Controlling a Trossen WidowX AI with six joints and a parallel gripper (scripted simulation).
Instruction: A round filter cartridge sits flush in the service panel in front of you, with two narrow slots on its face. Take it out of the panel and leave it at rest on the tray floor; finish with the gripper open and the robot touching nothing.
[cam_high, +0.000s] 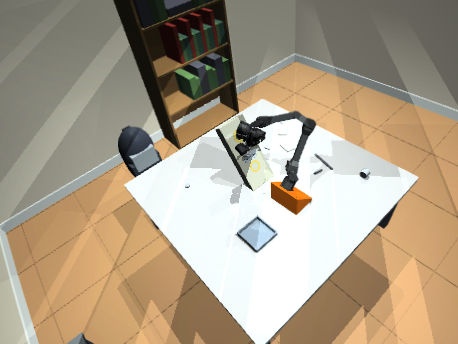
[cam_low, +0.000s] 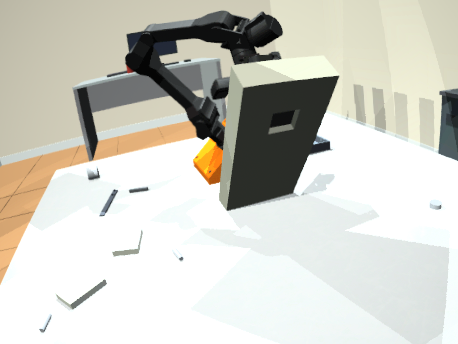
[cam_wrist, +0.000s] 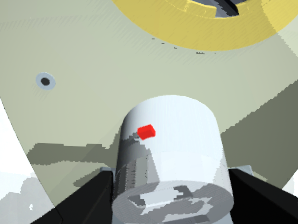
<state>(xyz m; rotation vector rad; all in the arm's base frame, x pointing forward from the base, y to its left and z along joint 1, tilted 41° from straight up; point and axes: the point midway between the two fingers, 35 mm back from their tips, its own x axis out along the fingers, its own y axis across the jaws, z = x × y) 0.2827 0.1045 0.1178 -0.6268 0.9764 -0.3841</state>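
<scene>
The cartridge (cam_wrist: 172, 125) is a white cylinder with a red mark on its side. In the wrist view it sits between the black fingers, its end face towards the camera, its slots unclear in shadow. My gripper (cam_wrist: 170, 180) (cam_high: 248, 149) is shut on the cartridge at the face of the leaning service panel (cam_wrist: 80, 112) (cam_high: 262, 177) (cam_low: 260, 165). Above it in the wrist view, a yellow ring (cam_wrist: 205, 37) surrounds a dark round opening. Whether the cartridge touches the panel or the pale bracket under it is hidden. The tray (cam_high: 257, 235) (cam_low: 321, 146) holds nothing.
An orange wedge-shaped block (cam_high: 290, 198) (cam_low: 207, 161) stands at the arm's base, between panel and tray. Small parts and pale flat pieces (cam_low: 82, 294) lie behind the panel. A small round piece (cam_high: 187, 185) (cam_low: 435, 204) lies off to the panel's other side.
</scene>
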